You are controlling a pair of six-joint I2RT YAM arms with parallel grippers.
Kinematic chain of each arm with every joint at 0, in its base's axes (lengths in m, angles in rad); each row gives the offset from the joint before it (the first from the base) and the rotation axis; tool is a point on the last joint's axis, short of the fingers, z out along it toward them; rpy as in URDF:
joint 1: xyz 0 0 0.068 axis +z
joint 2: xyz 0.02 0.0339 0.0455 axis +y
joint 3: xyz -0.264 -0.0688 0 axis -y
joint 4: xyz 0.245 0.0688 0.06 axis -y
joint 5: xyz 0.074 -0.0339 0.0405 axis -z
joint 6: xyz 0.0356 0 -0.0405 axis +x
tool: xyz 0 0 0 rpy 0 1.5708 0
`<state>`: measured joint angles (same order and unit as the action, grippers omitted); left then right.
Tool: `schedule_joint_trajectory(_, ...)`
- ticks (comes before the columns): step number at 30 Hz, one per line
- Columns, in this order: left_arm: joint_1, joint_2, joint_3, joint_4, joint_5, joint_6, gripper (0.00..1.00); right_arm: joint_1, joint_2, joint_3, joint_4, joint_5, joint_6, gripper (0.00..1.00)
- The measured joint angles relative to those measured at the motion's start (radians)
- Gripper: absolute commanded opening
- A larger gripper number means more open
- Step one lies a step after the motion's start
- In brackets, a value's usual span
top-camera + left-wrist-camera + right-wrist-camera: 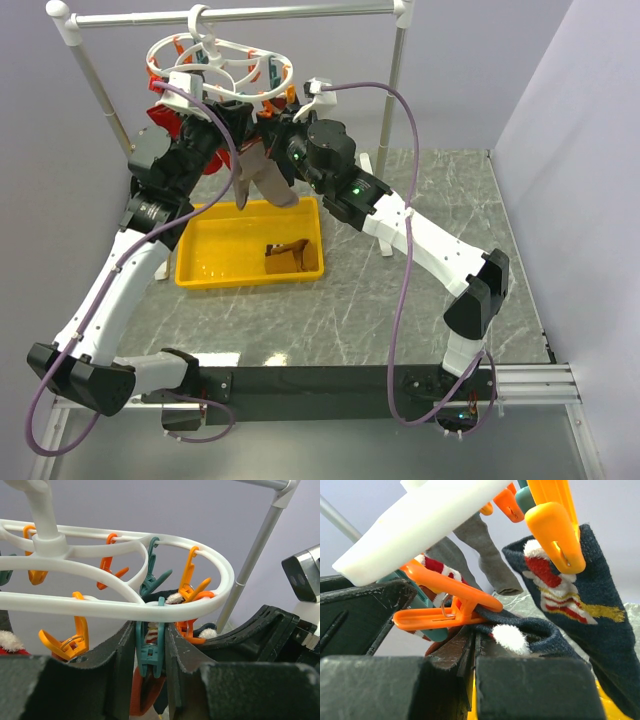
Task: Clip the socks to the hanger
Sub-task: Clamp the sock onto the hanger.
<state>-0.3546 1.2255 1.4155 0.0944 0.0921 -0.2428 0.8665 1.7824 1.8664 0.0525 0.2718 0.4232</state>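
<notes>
The white hanger (215, 62) hangs from the rail by its hook. Both grippers are raised under its near rim. My left gripper (150, 647) is shut on a teal clothespin (149, 655) and squeezes its handles just under the ring (200, 605). A red sock (142, 692) with a red-and-white striped cuff sits at that pin. My right gripper (472, 647) is shut on a thin reddish fold that seems to be this red sock (437, 571). A grey-beige sock (265, 182) hangs clipped. A brown-mustard sock (285, 258) lies in the yellow tray (210, 265).
A dark blue sock (590, 610) with white pompoms hangs from orange pins (450, 611) right beside my right fingers. More red fabric (165, 122) hangs at the hanger's left. The white stand's poles (395, 90) and top rail frame the hanger.
</notes>
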Motion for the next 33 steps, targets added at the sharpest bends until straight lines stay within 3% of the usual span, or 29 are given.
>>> schedule_joint_trajectory(33,0.001,-0.019,-0.047,0.030,0.001,0.074,0.22,-0.003,-0.014,0.000,0.000,-0.038,0.022,0.00)
